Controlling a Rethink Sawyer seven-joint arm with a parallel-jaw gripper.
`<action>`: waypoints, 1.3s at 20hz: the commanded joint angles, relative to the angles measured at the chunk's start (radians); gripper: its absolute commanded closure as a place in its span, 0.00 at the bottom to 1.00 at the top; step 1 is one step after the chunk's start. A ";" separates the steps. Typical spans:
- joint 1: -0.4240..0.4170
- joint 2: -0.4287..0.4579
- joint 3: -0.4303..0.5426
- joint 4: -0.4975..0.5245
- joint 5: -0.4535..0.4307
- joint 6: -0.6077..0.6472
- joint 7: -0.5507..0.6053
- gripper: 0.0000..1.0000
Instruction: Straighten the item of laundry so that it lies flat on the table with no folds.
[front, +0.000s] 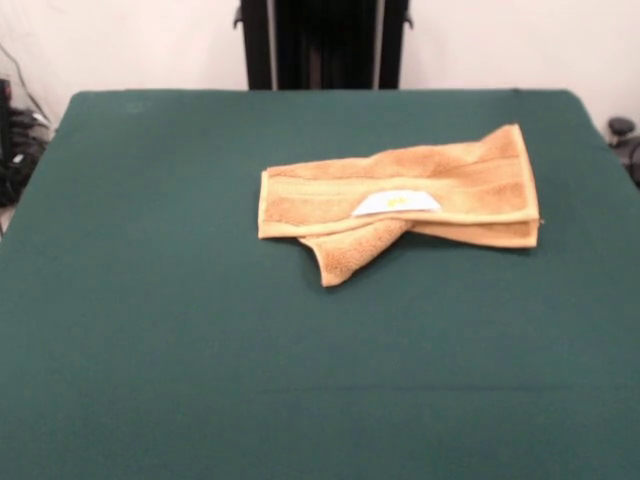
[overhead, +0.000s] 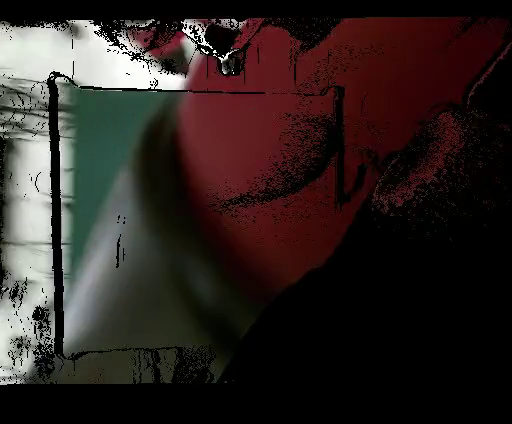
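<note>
Not much done yet: towel (front: 400, 200) sits right of centre on the counter (front: 150, 330), doubled over lengthwise with a corner flopped out front and the label (front: 396, 203) on top. Hand isn't visible anywhere; overhead is blocked by the red arm (overhead: 300, 150)

Red arm (overhead: 300, 150) blurred across overhead view

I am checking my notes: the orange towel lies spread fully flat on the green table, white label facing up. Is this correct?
Not quite. In the front view the towel is folded over itself, not flat; its white label does face up on the green table.
</note>
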 joint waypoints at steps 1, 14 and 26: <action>0.067 -0.053 0.084 0.026 -0.110 -0.013 -0.057 0.00; 0.660 -0.017 0.598 0.827 -0.762 -0.549 -0.033 0.00; 0.745 -0.097 0.861 1.029 -0.952 -0.833 0.005 0.00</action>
